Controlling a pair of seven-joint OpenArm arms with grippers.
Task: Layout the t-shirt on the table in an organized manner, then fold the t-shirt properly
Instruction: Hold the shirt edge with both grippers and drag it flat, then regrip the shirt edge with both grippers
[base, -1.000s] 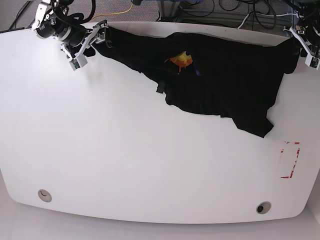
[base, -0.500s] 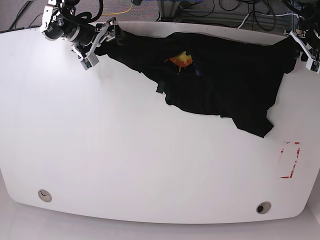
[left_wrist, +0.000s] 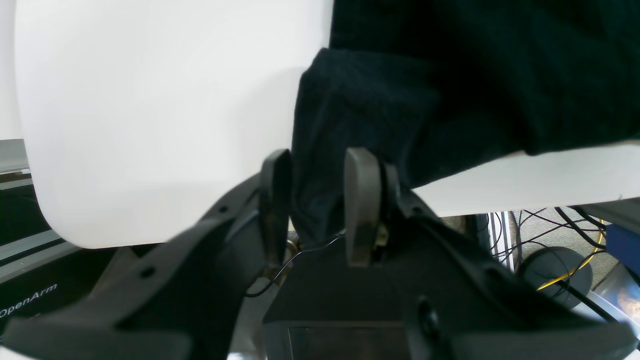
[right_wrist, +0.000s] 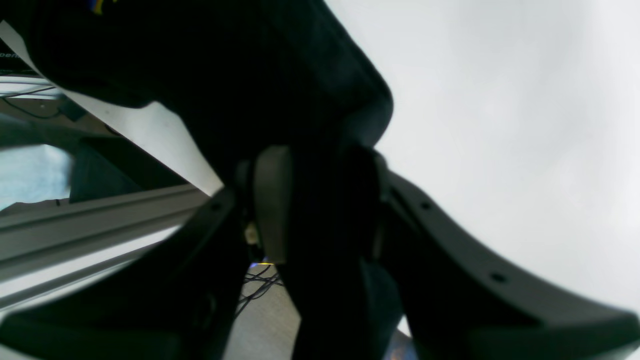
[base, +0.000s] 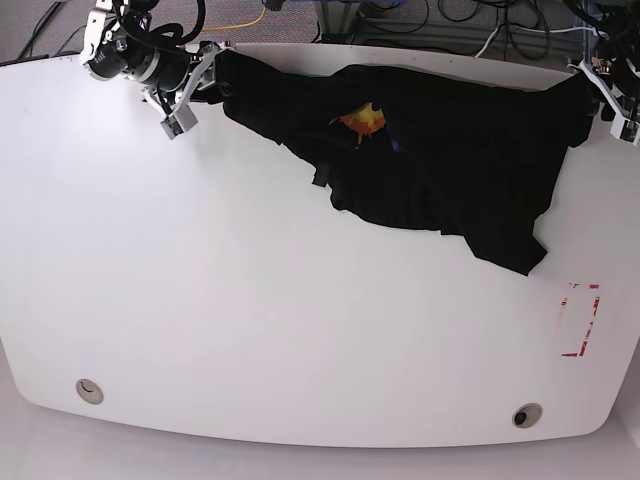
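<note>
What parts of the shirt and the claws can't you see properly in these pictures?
- Base view: the left claw is cut off by the picture's right edge.
- Base view: the picture on the t-shirt is mostly folded under black cloth; any lettering is too small.
- Right wrist view: the right claw blends into dark cloth, so its fingertips are hard to make out.
- Left wrist view: the picture's edges cut off the rest of the shirt.

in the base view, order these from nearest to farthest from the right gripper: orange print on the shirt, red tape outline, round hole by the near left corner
Measured from the right gripper, at the far left:
1. orange print, mid shirt, far side
2. round hole, near left corner
3. red tape outline, right edge
</note>
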